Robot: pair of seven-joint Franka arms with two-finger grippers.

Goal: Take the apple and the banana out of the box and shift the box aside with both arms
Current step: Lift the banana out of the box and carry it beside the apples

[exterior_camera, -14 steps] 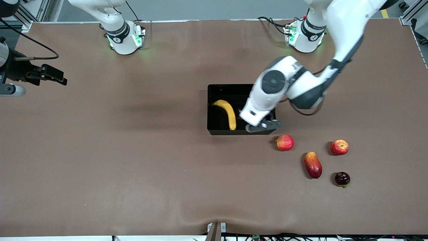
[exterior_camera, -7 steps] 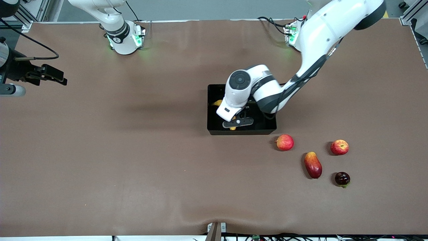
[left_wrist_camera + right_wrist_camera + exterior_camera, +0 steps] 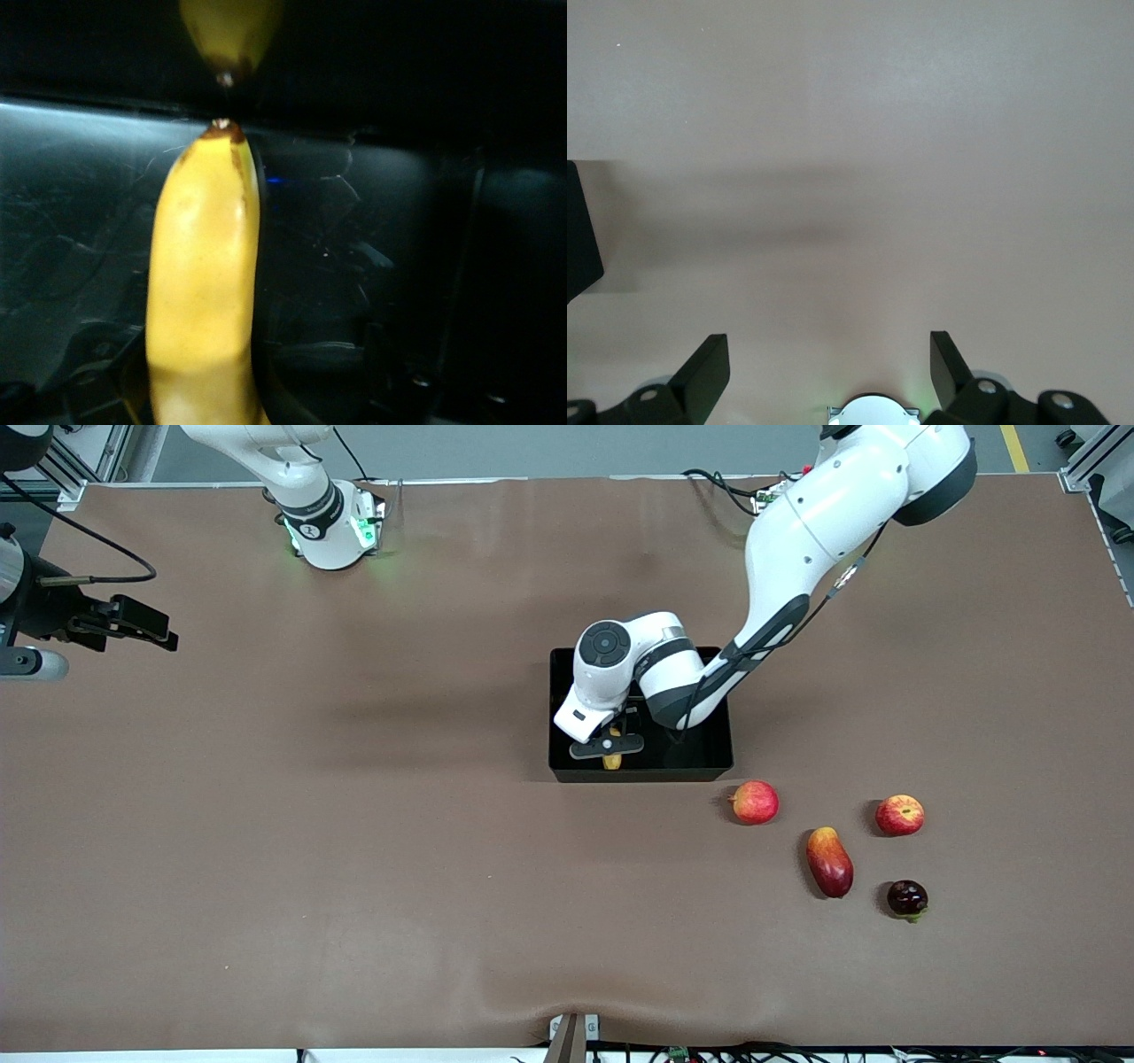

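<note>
The yellow banana [image 3: 611, 762] lies in the black box [image 3: 709, 772] at the table's middle; only its tip shows under the left arm's hand. My left gripper [image 3: 608, 747] is down inside the box, open, its jaws standing on either side of the banana [image 3: 204, 266]. The left wrist view shows the box's glossy wall [image 3: 399, 177] mirroring the banana's tip. The deep-red apple [image 3: 900, 814] with a yellow patch sits on the table toward the left arm's end, nearer the front camera than the box. My right gripper [image 3: 146, 627] [image 3: 830, 345] waits open above the right arm's end of the table.
A paler pinkish apple [image 3: 755, 802] lies just outside the box's near corner. A red-and-orange mango [image 3: 829, 861] and a small dark maroon fruit [image 3: 907, 898] lie nearer the front camera. The brown table cover [image 3: 354, 824] is flat at its near edge.
The left arm swept across the box from the corner beside the pinkish apple to the banana and came down over it. The right arm has not moved.
</note>
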